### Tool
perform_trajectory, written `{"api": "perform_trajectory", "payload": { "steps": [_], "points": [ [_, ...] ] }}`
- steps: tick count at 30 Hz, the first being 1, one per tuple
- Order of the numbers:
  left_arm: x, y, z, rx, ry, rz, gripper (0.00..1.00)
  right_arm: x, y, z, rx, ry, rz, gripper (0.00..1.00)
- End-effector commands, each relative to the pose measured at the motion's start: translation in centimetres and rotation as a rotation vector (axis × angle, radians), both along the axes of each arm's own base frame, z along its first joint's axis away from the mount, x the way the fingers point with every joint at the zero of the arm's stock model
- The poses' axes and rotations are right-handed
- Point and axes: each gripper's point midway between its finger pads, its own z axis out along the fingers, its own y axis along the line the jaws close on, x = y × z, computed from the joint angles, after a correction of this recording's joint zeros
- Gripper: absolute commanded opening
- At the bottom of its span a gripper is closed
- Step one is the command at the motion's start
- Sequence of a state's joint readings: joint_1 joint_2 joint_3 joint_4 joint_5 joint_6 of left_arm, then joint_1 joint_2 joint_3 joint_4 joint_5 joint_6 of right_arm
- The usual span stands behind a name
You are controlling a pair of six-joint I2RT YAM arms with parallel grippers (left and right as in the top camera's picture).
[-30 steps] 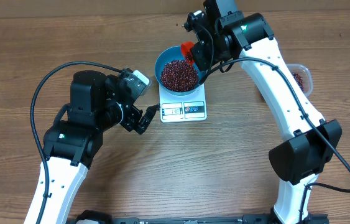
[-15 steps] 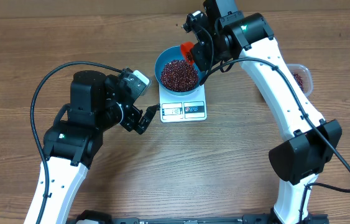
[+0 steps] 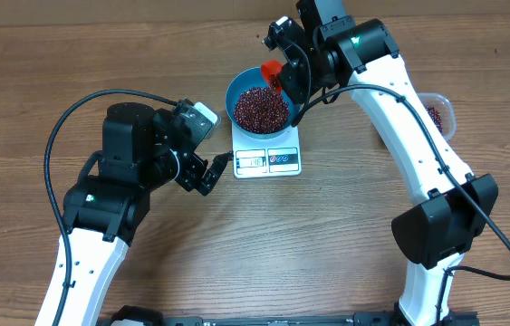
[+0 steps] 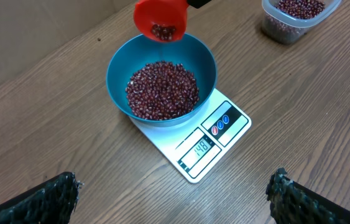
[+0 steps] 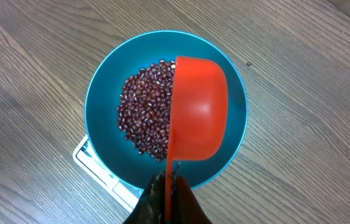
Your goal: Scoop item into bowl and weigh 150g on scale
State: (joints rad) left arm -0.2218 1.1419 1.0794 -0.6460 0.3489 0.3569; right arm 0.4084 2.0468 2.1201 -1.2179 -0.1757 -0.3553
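Right gripper (image 5: pixel 168 190): clamped on the thin handle of the scoop (image 5: pixel 199 109), rigid red plastic, tilted above the bowl.
Left gripper (image 4: pixel 175 198): jaws apart, empty.
Beans (image 4: pixel 162 90): tiny hard ovals heaped in the bowl; likely to roll, so move them by scoop only.
Bowl (image 4: pixel 115 68): smooth, deep, blue; stands on the scale.
Scale (image 4: pixel 224 134): flat, white, on the wood-grain tabletop (image 4: pixel 69 155).

Red-brown beans (image 4: pixel 162 90) in blue bowl (image 4: pixel 116 78) atop white scale (image 4: pixel 237 124)

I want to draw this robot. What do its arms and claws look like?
The left arm and right arm are white tubes with chunky black joints, each showing a tiny green light. Thin black cables loop beside them. The left claw and right claw are dark; the left one's fingers look rough.
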Motion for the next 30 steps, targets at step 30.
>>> {"api": "perform_trajectory", "payload": {
  "steps": [30],
  "points": [
    [0.02, -0.05, -0.05, -0.017, 0.010, 0.003, 1.00, -0.17, 0.19, 2.78, -0.041, -0.079, -0.124, 0.04]
  ]
}}
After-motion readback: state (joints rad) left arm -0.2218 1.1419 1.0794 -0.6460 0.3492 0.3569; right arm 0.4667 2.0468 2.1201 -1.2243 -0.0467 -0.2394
